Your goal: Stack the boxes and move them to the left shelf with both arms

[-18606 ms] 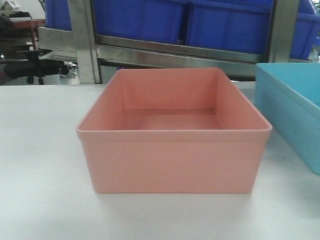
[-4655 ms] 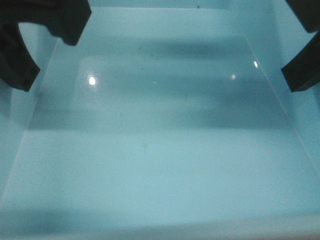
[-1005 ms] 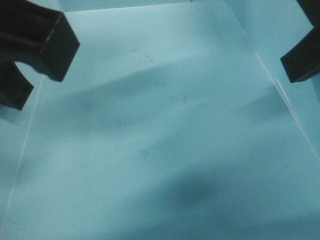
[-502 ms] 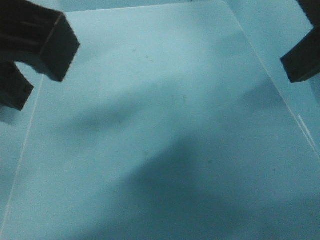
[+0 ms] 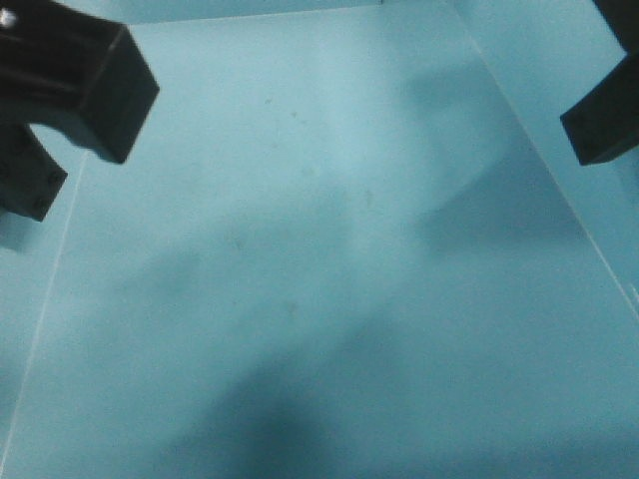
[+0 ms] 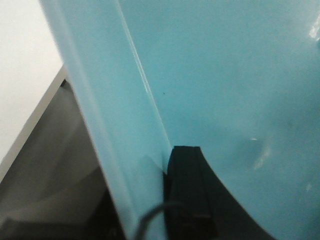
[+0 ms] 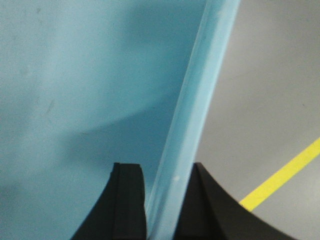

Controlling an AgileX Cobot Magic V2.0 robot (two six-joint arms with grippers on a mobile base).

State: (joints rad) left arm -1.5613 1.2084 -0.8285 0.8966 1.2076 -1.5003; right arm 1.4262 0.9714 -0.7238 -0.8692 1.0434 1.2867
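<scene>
The inside of a light blue box (image 5: 319,249) fills the front view. My left gripper (image 5: 70,165) sits at the box's left wall and one finger (image 5: 599,125) of the right gripper shows at the right wall. In the left wrist view the left gripper (image 6: 150,200) is shut on the blue box wall (image 6: 115,125), with the inner finger (image 6: 187,190) against it. In the right wrist view the right gripper (image 7: 162,205) is shut on the box's rim (image 7: 200,100), one black finger on each side. The left shelf is out of view.
Grey floor (image 7: 270,75) with a yellow line (image 7: 280,177) lies below the box's right side. A white surface (image 6: 25,75) and dark floor (image 6: 55,170) show beyond the left wall.
Both grippers keep their hold on the blue box. Shadows have drifted across the box floor over the last second; the fingers sit in nearly the same places.
</scene>
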